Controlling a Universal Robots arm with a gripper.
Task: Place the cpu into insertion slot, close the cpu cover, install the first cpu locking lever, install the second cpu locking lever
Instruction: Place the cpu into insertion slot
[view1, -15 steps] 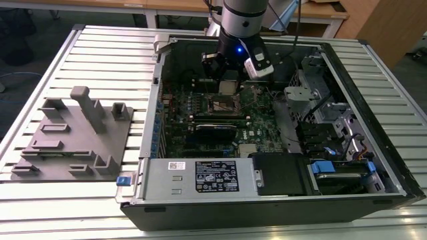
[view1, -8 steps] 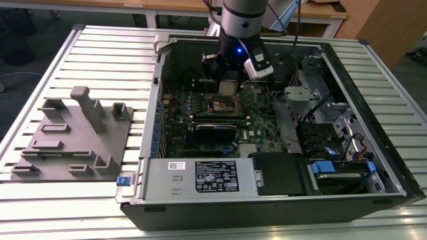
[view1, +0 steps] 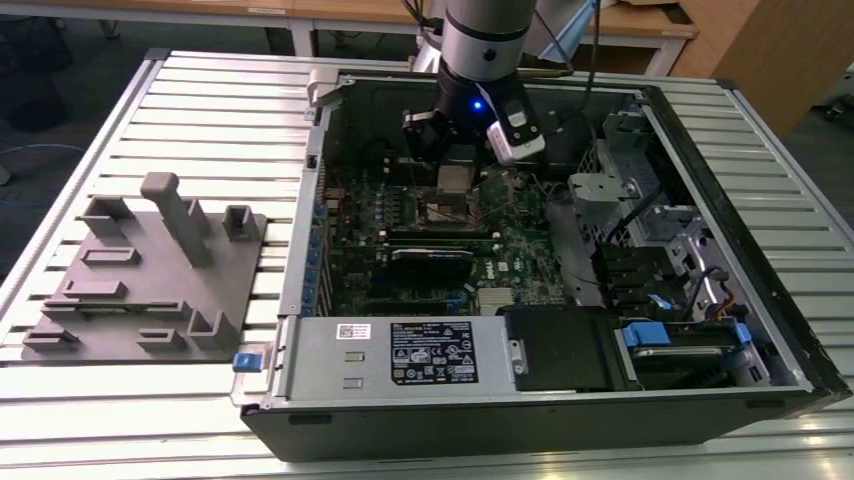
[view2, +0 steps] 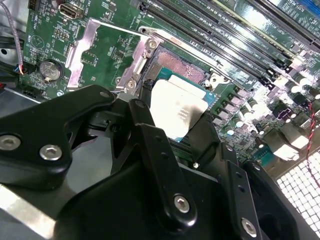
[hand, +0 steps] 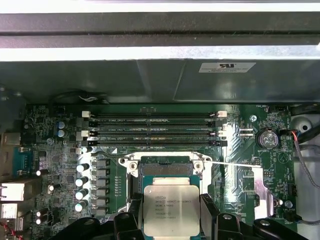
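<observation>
The pincer (hand: 171, 217) pinches the cpu (hand: 171, 202) by opposite edges, flat above the insertion slot (hand: 165, 169), so I can align it.

End effector (view1: 455, 166) grips cpu (view1: 455, 180) just above insertion slot (view1: 454, 211), inside open computer case (view1: 534, 430) on slatted table (view1: 200, 110).

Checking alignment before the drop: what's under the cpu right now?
The slot: one edge and a strip of its dark contact field show past the cpu, which the gripper holds. The rest of the slot is covered by the chip.
</observation>
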